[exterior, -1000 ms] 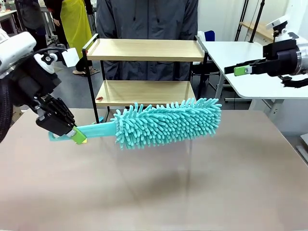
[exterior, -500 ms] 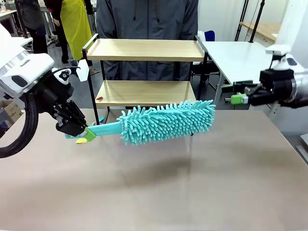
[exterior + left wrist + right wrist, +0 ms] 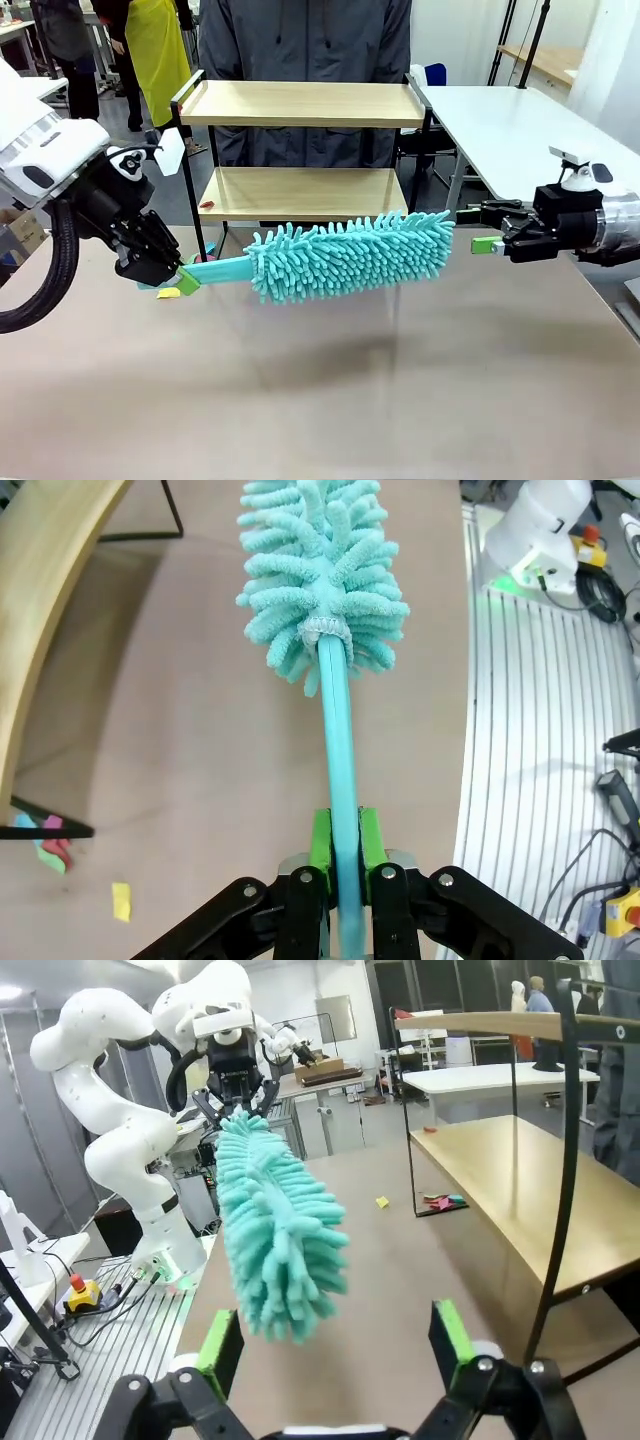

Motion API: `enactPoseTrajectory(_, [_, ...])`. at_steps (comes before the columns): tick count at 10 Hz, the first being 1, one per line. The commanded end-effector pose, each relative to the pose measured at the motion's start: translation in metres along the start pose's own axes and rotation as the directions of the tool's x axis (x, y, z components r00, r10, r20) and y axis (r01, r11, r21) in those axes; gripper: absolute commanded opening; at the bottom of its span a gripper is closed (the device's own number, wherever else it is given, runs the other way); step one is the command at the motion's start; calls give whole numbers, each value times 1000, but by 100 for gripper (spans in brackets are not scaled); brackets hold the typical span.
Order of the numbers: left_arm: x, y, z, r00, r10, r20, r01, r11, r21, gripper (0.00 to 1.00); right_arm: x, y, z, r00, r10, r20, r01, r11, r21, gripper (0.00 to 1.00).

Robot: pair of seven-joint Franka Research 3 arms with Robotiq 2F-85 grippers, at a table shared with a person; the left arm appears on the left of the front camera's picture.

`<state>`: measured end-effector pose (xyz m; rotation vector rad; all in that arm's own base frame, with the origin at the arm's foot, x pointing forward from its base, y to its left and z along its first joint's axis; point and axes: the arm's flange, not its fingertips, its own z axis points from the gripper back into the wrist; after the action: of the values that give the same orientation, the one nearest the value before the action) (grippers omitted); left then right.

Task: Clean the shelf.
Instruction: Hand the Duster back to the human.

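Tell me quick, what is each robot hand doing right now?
Left gripper: closed, holding the duster by its handle.
Right gripper: open, holding nothing, with its fingers pointed at the duster's fluffy tip.

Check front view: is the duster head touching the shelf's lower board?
No. The duster hangs in the air in front of the shelf, held by its handle in the left gripper, below and short of the lower board.
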<state>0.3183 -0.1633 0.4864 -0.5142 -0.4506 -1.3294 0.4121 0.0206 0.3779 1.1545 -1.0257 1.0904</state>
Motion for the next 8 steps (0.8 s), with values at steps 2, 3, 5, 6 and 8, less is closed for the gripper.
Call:
enactPoseTrajectory(2, [-1, 2, -1, 1000, 8, -7, -8, 1000, 6, 13, 2, -1, -1, 1000, -20, -8, 20, 1000, 9, 100])
enactPoseTrajectory(3, [0, 0, 0, 1000, 0, -1, 0, 1000, 1, 13, -1, 0, -1, 1000, -9, -7, 9, 1000, 5, 100])
enactPoseTrajectory(5, [-1, 9, -6, 998, -40, 40, 41, 999, -23, 13, -3, 0, -10, 999, 5, 38, -6, 1000, 28, 100])
enactPoseTrajectory(6, [0, 12, -7, 997, -55, 45, 57, 998, -34, 13, -6, -1, -14, 999, 8, 54, -9, 1000, 30, 100])
enactPoseTrajectory(8, [1, 13, -10, 998, -42, 47, 44, 998, -33, 13, -11, 1, -25, 997, 9, 81, -14, 997, 70, 100])
